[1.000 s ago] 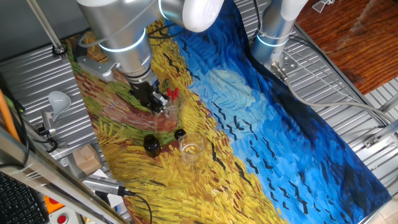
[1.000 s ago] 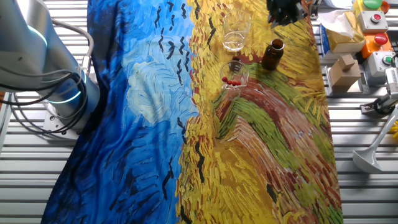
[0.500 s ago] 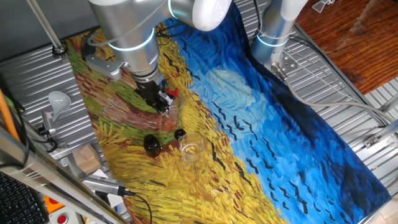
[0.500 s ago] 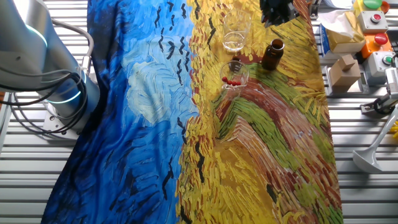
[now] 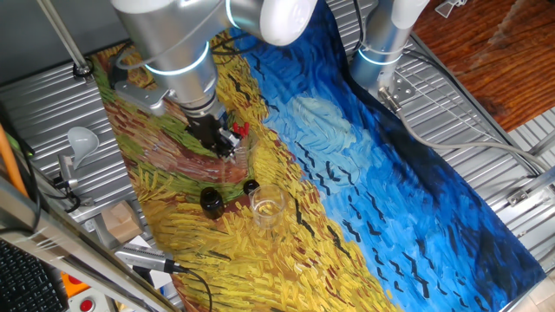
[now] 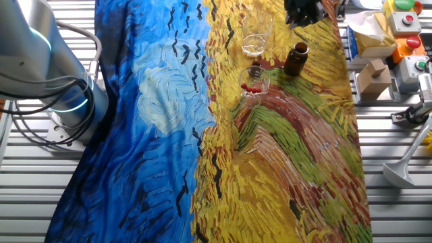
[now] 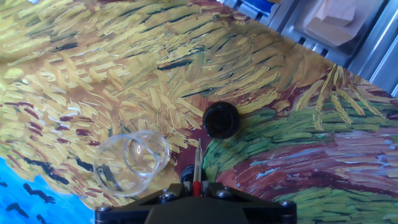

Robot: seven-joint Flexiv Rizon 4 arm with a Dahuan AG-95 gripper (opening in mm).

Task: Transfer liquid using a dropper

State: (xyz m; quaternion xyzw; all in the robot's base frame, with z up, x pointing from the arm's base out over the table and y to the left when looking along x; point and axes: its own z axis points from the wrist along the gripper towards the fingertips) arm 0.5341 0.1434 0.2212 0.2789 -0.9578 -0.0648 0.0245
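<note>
The gripper (image 5: 227, 146) is seen above the painted cloth (image 5: 364, 173), near a clear glass (image 5: 236, 149) in which several droppers with red bulbs stand. In the hand view, one thin dropper (image 7: 197, 167) is held between the black fingers, with its red bulb at the fingers and its clear tip pointing away from the hand, so the gripper is closed on the dropper. The tip is seen close to a dark bottle (image 7: 221, 120), which is viewed from above with its open mouth, but it cannot be told whether the tip is over the mouth or only beside it. An empty clear glass (image 7: 132, 160) is seen to the left of the dropper in the same view.

In the other fixed view, the glass with the red-bulbed droppers (image 6: 254, 82) is placed on the yellow part of the cloth, with the brown bottle (image 6: 295, 59) just beside it and a second clear glass (image 6: 255, 38) near them. A small black cap (image 5: 251, 185) lies on the cloth between the bottle and the glass. The gripper itself is mostly cut by the upper edge there.
</note>
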